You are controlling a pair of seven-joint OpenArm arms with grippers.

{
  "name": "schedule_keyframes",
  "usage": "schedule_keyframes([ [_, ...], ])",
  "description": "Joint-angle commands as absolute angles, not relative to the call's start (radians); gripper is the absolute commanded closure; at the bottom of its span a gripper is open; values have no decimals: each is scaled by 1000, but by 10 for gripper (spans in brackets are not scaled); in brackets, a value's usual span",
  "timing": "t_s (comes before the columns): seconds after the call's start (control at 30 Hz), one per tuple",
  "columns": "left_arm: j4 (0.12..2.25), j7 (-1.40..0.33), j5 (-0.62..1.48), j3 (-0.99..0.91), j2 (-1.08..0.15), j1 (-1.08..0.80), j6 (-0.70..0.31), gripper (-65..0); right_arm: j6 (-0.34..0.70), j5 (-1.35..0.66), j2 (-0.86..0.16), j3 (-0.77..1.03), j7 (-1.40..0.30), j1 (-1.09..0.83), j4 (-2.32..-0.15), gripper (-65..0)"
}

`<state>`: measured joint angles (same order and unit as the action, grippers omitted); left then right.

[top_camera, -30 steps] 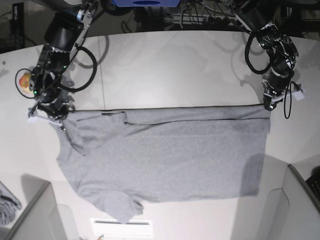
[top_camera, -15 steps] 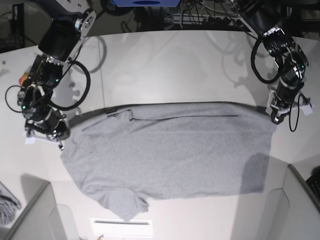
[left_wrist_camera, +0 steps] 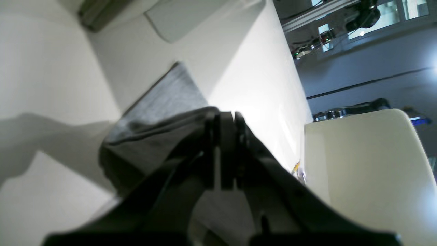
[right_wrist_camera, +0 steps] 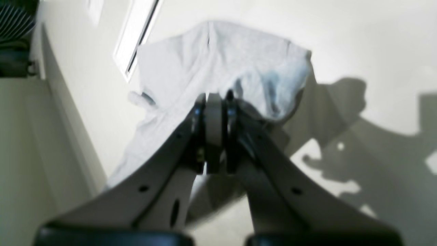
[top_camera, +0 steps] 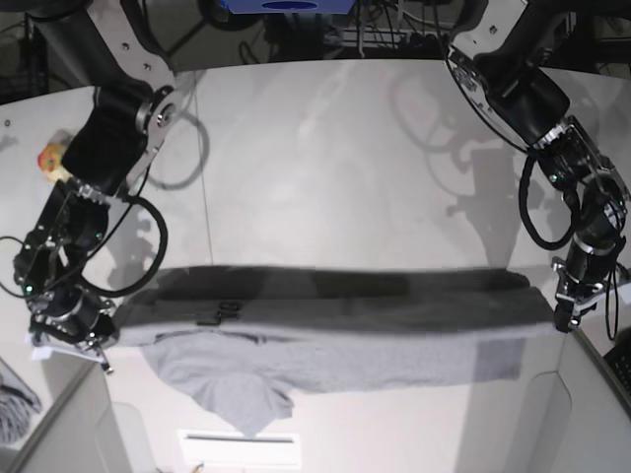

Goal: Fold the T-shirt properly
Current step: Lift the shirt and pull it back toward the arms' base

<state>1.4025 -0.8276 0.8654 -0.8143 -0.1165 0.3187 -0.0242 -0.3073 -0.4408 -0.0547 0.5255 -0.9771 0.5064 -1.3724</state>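
Note:
The heather-grey T-shirt [top_camera: 335, 340] stretches in a long band across the near part of the white table [top_camera: 325, 148]. Its raised far edge hangs between my two grippers, over the lower part and a sleeve [top_camera: 242, 399] still lying flat. My right gripper [top_camera: 99, 340] is at the left of the base view, shut on the shirt's corner. In the right wrist view, pale cloth [right_wrist_camera: 222, 58] spills past the right gripper's [right_wrist_camera: 213, 99] closed tips. My left gripper [top_camera: 564, 320] pinches the opposite corner, and the left wrist view shows the left gripper [left_wrist_camera: 225, 119] shut on dark folded cloth [left_wrist_camera: 164, 99].
A small yellow-and-red toy [top_camera: 49, 158] sits at the table's far left. A striped grey cloth scrap [top_camera: 15, 399] lies beyond the lower left corner. A white strip [top_camera: 242, 448] lies by the near edge. Pale partition panels stand at the lower left [top_camera: 69, 424] and lower right [top_camera: 592, 394].
Both grippers have travelled toward the table's near edge, carrying the shirt's far edge up and over the rest of it. The visible flat area has shrunk to a narrow band.

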Motion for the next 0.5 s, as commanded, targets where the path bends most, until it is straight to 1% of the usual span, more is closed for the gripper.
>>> schedule_keyframes([
  [0.0, 1417, -817, 881, -814, -139, 331, -28, 0, -302, -444, -70, 529, -980, 533, -1389, 0],
  [0.17, 1458, -817, 883, -825, -150, 271, -28, 0, -300, -443, -65, 533, -1061, 470, -1463, 0],
  [0.33, 1580, -817, 883, -823, -159, 145, -28, 0, -300, -455, -59, 533, -1066, 341, -1570, 0],
  [0.47, 1609, -817, 883, -825, -160, 39, -28, 0, -300, -526, -64, 536, -1061, 222, -1600, 0],
])
